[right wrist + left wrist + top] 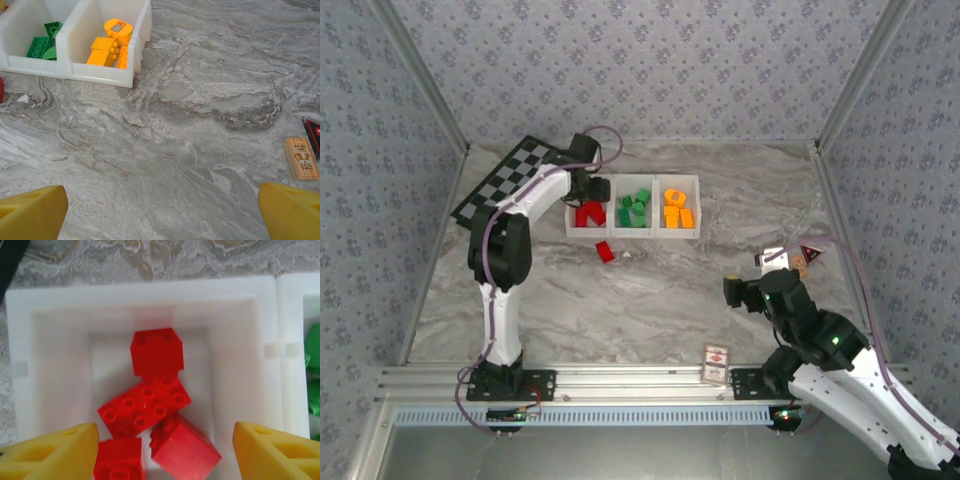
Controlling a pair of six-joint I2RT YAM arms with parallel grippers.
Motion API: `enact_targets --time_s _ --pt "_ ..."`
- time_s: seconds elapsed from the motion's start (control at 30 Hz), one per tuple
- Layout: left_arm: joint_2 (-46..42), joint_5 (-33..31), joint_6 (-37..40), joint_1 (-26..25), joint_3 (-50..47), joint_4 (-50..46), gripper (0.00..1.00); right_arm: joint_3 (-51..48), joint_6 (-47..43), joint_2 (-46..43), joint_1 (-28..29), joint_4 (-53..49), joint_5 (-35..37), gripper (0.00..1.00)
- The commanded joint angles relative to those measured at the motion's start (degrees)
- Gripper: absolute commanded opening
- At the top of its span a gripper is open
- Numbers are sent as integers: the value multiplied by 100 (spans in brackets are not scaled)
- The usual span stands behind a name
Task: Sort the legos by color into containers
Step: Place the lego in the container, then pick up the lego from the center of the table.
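Note:
The containers are three joined white bins (632,234). Red legos (588,213) lie in the left one, green legos (635,210) in the middle, orange legos (677,210) in the right. One red lego (605,250) lies on the table in front of the tray. My left gripper (588,185) hovers over the left bin (60,340), open, its yellow fingers wide apart above several red bricks (145,405); nothing is held. My right gripper (732,292) stands open over bare table (162,200), far from the orange legos (107,47) and green legos (42,42).
A black-and-white checkerboard (510,180) lies at the back left, beside the tray. A small red-and-white card box (717,362) sits near the front rail. Other small cards (805,258) lie by the right arm, one of them tan (301,158). A white scrap (627,254) lies beside the loose red brick.

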Motion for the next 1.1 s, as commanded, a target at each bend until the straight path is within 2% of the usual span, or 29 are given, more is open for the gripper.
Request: enact_targets --time_s 0.0,0.27,0.43,0.5,0.6,0.8,1.07 --pt "-882 38 11 -106 -541 261 75 1 89 -49 45 -58 177 100" --pt "-2455 -379 -841 -792 -2666 808 85 -10 73 3 47 -38 178 100" --pt "-2755 -711 -1569 -1265 -3458 1056 92 -8 56 45 38 -28 160 100" --pt "-2723 -810 -1821 -1344 -3662 1226 100 -10 55 55 37 -27 151 100" --pt "-2503 -786 -2065 -1408 -3741 1346 100 -4 55 55 37 -27 133 100" --pt "-2084 -1127 -2556 -1535 -3668 1390 99 -4 71 56 50 -34 133 100" --pt "-1607 -1117 -2826 -1581 -3568 1613 88 -2 82 28 63 -27 140 100"
